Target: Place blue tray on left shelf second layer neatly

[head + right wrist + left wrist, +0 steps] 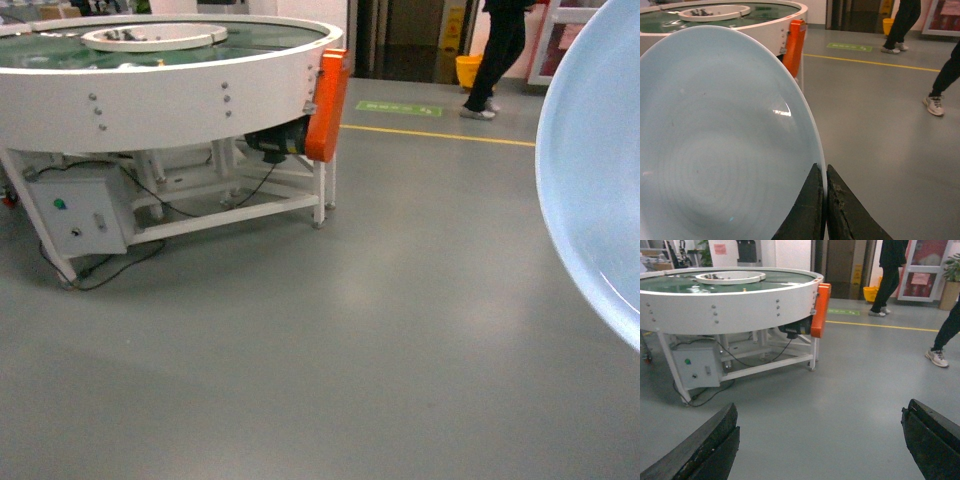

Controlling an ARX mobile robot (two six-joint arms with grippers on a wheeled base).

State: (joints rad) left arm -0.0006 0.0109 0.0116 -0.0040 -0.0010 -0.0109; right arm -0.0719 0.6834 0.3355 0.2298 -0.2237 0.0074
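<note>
The right gripper [825, 200] has its fingers [807, 210] pinched narrow on the rim of the tray [715, 145], which stands on edge, its hollow face turned to the wrist camera. In the head view the same tray [595, 170] fills the right edge, carried in the air well above the floor [380, 350]. The left gripper [820, 440] holds nothing; its fingers [705, 445] stand wide apart over bare floor.

Farther out, to the left, is a round white conveyor table [150, 90] with an orange guard [328, 105] and a grey control box [80, 210] under it. A yellow line [440, 134] crosses the far floor, and a person [497, 55] walks near a yellow bucket [467, 70] (a second person's leg shows at the right in the wrist views).

The pickup looks done: the tray is in hand. No shelf is in any view, so I judge the robot to be in transit. What is left is finding the left shelf, levelling the tray, and setting it squarely on the second layer.
</note>
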